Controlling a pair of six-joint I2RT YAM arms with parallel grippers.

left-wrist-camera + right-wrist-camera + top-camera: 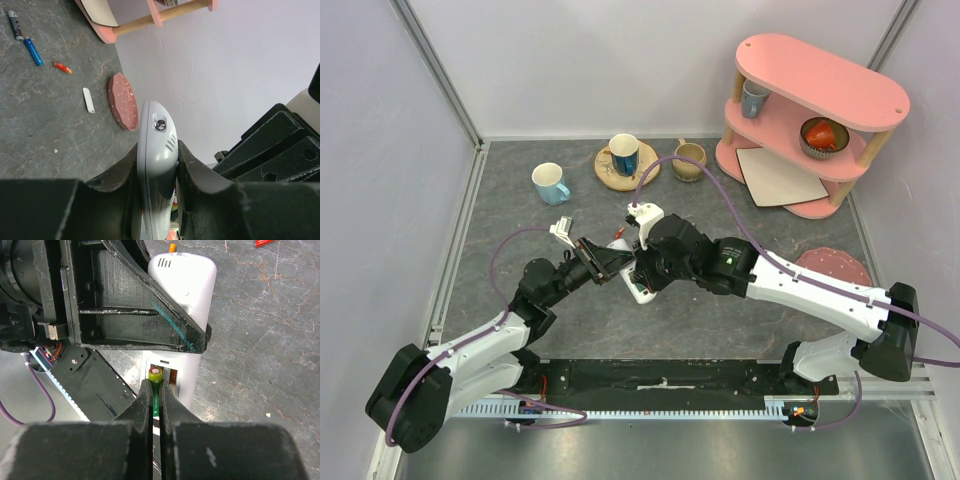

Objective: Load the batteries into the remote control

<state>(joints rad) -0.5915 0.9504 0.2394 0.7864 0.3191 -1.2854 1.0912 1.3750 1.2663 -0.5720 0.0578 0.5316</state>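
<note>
Gleaming rounded plastic remote control [155,160]

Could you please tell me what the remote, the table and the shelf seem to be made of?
Remote: white plastic, it seems, smooth and glossy, with moulded slits. Table: grey stone-look surface, veined and matt; perhaps laminate or a mat. Shelf: likely painted wood, pink boards on bare wooden posts.
</note>
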